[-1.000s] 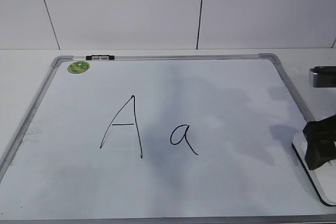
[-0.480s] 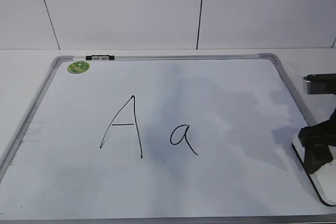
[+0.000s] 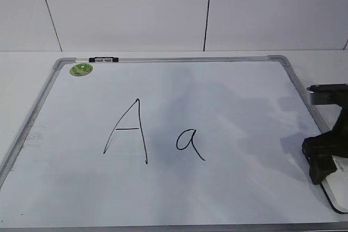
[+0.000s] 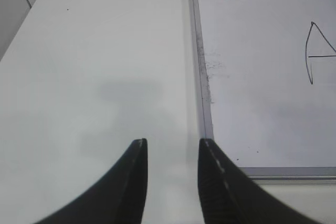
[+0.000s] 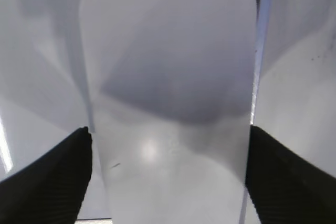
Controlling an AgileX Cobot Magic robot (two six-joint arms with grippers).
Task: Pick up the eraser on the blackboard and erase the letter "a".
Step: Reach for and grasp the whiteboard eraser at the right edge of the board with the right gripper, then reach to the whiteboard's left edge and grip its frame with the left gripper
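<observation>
Right claw (image 5: 168, 145) straddles the eraser (image 5: 168, 93), one black finger (image 5: 52, 177) at each long side, touching or nearly so; a firm clamp cannot be told. White, glossy and round-cornered, the eraser lies at the board's (image 3: 228, 96) right frame edge. Bare board separates it from the small "a" (image 3: 189, 144). Left claw (image 4: 172, 153) hangs apart over the counter (image 4: 94, 66), just beside the board's left edge.

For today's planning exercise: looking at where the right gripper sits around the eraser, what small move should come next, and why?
Probably close the right gripper on the eraser. In the right wrist view its fingers flank the eraser's two long sides, seemingly not yet pressing. The letter "a" on the blackboard is unerased, so a grasp comes first.
</observation>
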